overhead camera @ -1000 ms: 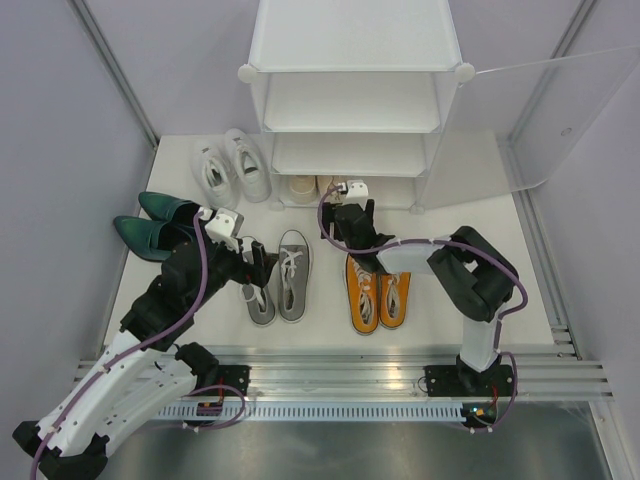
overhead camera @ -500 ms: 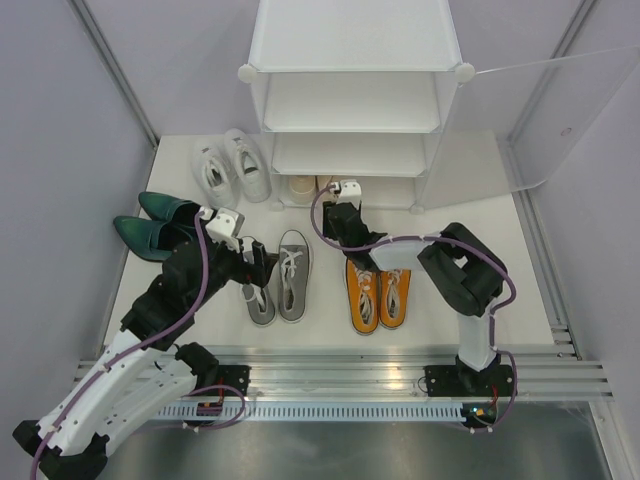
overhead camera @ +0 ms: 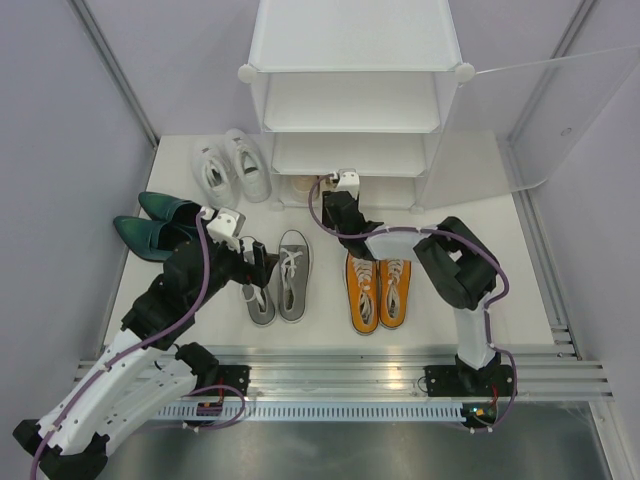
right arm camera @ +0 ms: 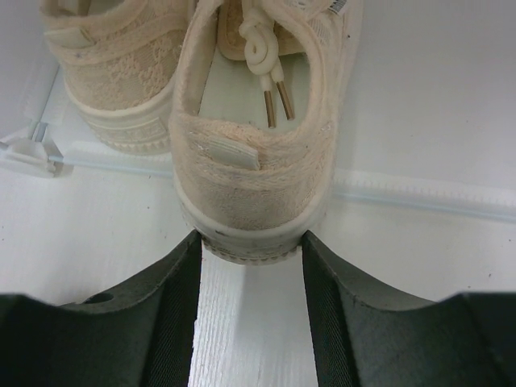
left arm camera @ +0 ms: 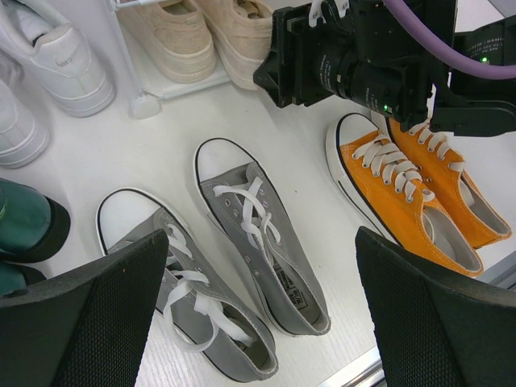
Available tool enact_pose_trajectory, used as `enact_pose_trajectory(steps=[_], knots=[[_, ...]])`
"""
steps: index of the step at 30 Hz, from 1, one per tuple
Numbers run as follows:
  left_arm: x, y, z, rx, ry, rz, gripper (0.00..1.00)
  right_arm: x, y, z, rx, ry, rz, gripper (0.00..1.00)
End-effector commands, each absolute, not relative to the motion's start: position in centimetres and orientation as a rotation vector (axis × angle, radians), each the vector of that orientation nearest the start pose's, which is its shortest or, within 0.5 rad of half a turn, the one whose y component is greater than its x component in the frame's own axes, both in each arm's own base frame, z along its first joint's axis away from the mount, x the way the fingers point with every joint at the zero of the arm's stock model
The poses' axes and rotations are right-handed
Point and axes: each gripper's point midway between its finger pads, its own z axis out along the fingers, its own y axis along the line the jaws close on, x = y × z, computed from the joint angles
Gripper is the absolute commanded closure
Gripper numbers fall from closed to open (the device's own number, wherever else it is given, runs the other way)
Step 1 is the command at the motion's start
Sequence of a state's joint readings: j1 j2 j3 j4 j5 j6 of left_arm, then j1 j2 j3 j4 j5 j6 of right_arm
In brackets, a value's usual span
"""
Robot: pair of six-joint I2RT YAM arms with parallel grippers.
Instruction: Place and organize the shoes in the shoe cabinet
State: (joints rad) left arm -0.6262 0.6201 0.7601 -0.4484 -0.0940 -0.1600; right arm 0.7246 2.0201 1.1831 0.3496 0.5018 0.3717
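The black-and-white left arm [overhead camera: 165,295] hangs bent, the black two-finger left gripper [left arm camera: 262,234] spread wide. The black right arm [overhead camera: 455,265] reaches low and forward, the right gripper [right arm camera: 250,242] pinching the cream fabric shoe [right arm camera: 250,181] at its heel.

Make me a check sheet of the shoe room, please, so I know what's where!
Surface: white table.
Job's things: shoe cabinet, door open; cream pair on bottom shelf; white sneakers, green shoes, grey lace-ups, orange lace-ups outside.
Clutter: nothing seen.
End effectors: left end effector open above grey lace-ups; right end effector pinching a cream shoe at its heel.
Cables: purple cables along both arms.
Surroundings: plain pale walls.
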Motion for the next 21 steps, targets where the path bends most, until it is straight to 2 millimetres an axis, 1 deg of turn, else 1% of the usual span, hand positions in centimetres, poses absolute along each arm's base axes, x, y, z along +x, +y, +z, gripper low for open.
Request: enact_pose_trajectory(steps=[1,6,11,12,14,15,17,19,20,21], knots=[[22.0,-15.2,26.5,0.416,1.813,-0.463,0.0,47.3,29.3,9.2,0.051,1.917,0.178,0.48],[22.0,-15.2,26.4,0.419,1.816,-0.465,0.0,47.4,28.4,8.2,0.062,1.935,0.147,0.48],[22.0,-15.2,26.3,0.42,1.819,-0.464,0.0,47.9,28.2,7.7,0.059,1.941,0.141,0.48],[22.0,-15.2,26.3,0.42,1.819,-0.464,0.0,48.1,28.4,8.0,0.058,1.934,0.149,0.48],[22.0,-15.3,26.3,0.422,1.821,-0.465,0.0,48.4,28.6,7.9,0.045,1.93,0.15,0.48],[22.0,-15.3,26.3,0.422,1.821,-0.465,0.0,48.7,28.8,8.3,0.038,1.923,0.156,0.48],[22.0,-15.3,26.3,0.422,1.821,-0.465,0.0,49.0,29.0,8.2,0.03,1.923,0.153,0.48],[22.0,-15.3,26.2,0.422,1.824,-0.463,0.0,49.4,29.3,8.8,0.022,1.914,0.15,0.48],[22.0,-15.3,26.2,0.422,1.824,-0.463,0.0,49.5,29.3,8.6,0.018,1.919,0.144,0.48],[22.0,-15.3,26.2,0.422,1.822,-0.465,0.0,49.8,29.3,8.9,0.021,1.912,0.137,0.48]])
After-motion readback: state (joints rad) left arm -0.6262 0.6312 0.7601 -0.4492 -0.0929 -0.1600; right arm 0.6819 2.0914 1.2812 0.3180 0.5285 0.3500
